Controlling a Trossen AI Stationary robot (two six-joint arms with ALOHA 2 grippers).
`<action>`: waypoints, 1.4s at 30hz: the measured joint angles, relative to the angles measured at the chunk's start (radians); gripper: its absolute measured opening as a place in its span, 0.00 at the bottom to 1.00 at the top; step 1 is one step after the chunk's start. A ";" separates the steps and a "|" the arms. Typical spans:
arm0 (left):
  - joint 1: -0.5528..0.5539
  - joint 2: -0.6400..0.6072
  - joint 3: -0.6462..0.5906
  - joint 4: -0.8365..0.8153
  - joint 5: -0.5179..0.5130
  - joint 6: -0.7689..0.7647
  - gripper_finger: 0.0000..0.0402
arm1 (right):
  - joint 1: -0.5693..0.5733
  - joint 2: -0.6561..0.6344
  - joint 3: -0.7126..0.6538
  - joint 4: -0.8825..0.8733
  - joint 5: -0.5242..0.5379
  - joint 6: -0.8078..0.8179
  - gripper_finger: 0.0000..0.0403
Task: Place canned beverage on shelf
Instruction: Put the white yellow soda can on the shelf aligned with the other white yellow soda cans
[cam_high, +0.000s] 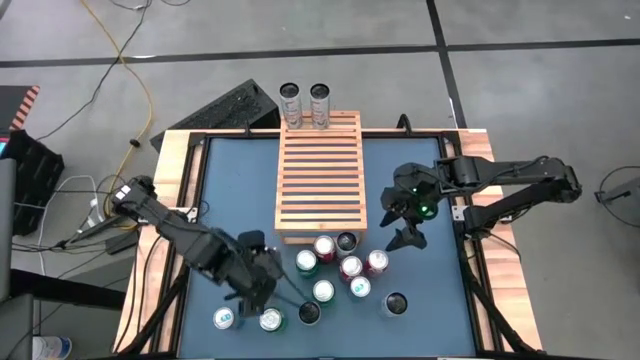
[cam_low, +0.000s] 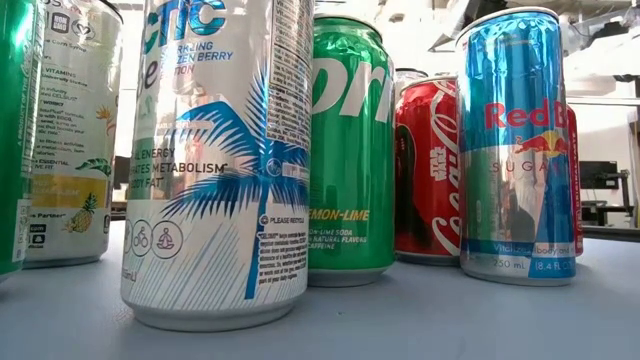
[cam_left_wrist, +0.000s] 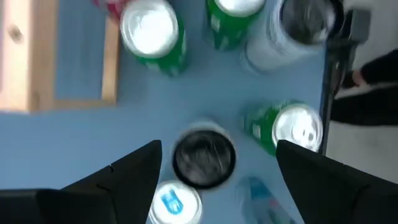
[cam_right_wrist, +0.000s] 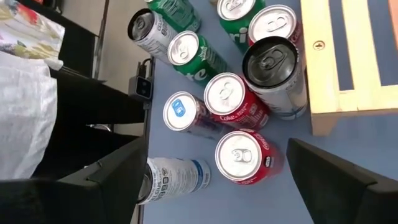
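Note:
Several beverage cans (cam_high: 340, 270) stand upright on the blue mat just in front of the slatted wooden shelf (cam_high: 320, 175). Two silver cans (cam_high: 305, 105) stand on the shelf's far end. My left gripper (cam_high: 283, 298) hovers open over the near-left cans. In its wrist view a dark-topped can (cam_left_wrist: 203, 157) stands below and between the fingers, untouched, with a blue-tabbed can (cam_left_wrist: 175, 202) beside it. My right gripper (cam_high: 398, 228) hangs open above the mat at the shelf's near right corner, over the can group (cam_right_wrist: 236, 99). The low view shows only cans (cam_low: 220, 160).
A wooden frame (cam_high: 170, 170) borders the blue mat. A black wedge-shaped box lies beyond the table's far left corner. Cans stand upright at the mat's near edge. Bare mat lies left and right of the shelf.

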 joint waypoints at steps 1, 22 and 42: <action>-0.012 0.001 -0.003 -0.015 0.000 -0.021 0.76 | 0.000 0.000 0.000 0.001 0.000 -0.003 0.91; -0.049 -0.001 -0.091 0.038 -0.104 -0.111 0.76 | 0.000 0.000 0.000 0.066 0.031 -0.014 0.91; -0.049 -0.001 -0.200 0.135 -0.059 -0.125 0.76 | 0.000 0.000 0.000 0.069 0.030 -0.019 0.91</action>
